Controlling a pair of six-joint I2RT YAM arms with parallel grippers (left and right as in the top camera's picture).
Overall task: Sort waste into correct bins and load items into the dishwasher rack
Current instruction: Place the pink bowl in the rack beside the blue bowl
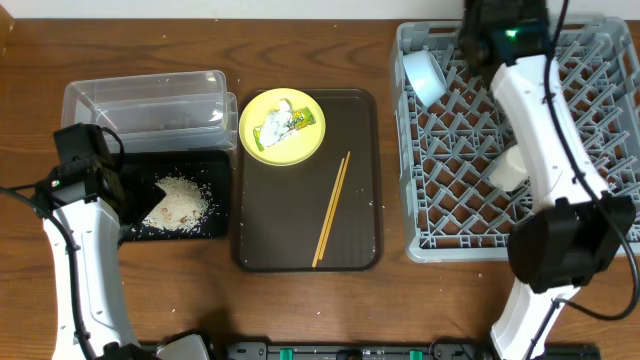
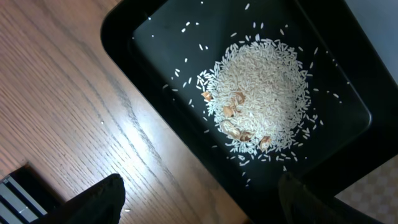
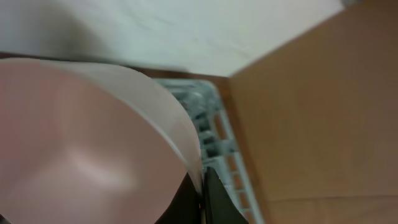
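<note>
1. We take the dark brown serving tray (image 1: 360, 240) in the middle of the table as our marker.
2. Left of it, touching its edge, lies the black tray (image 1: 222, 195), with the rice (image 1: 180, 200) heaped inside.
3. The left gripper (image 1: 135, 195) hovers over that black tray's side farthest from the serving tray. Its fingers (image 2: 99, 199) are spread wide and grip nothing.
4. From the left wrist we see the rice (image 2: 261, 93) in a round heap with a few brownish bits in it. Loose grains are scattered across the black tray (image 2: 155, 74).
5. The clear tub (image 1: 140, 105) sits left of the serving tray, level with its far end.
6. On the serving tray's far left corner is the yellow plate (image 1: 305, 145), and the snack wrapper (image 1: 283, 125) lies on it.
7. The chopsticks (image 1: 332, 210) lie slantwise on the serving tray's middle.
8. Just right of the serving tray stands the dishwasher rack (image 1: 590, 90).
9. The right gripper (image 1: 480, 45) is above the rack's far end, its fingers pinched shut on the rim of a pink bowl (image 1: 425, 75).
10. The right wrist view shows the bowl's rim clamped between the closed fingers (image 3: 217, 199).
11. A white dish (image 1: 507, 168) sits in the rack, partly behind the right arm. We cannot tell whether it is a bowl or a cup.
</note>
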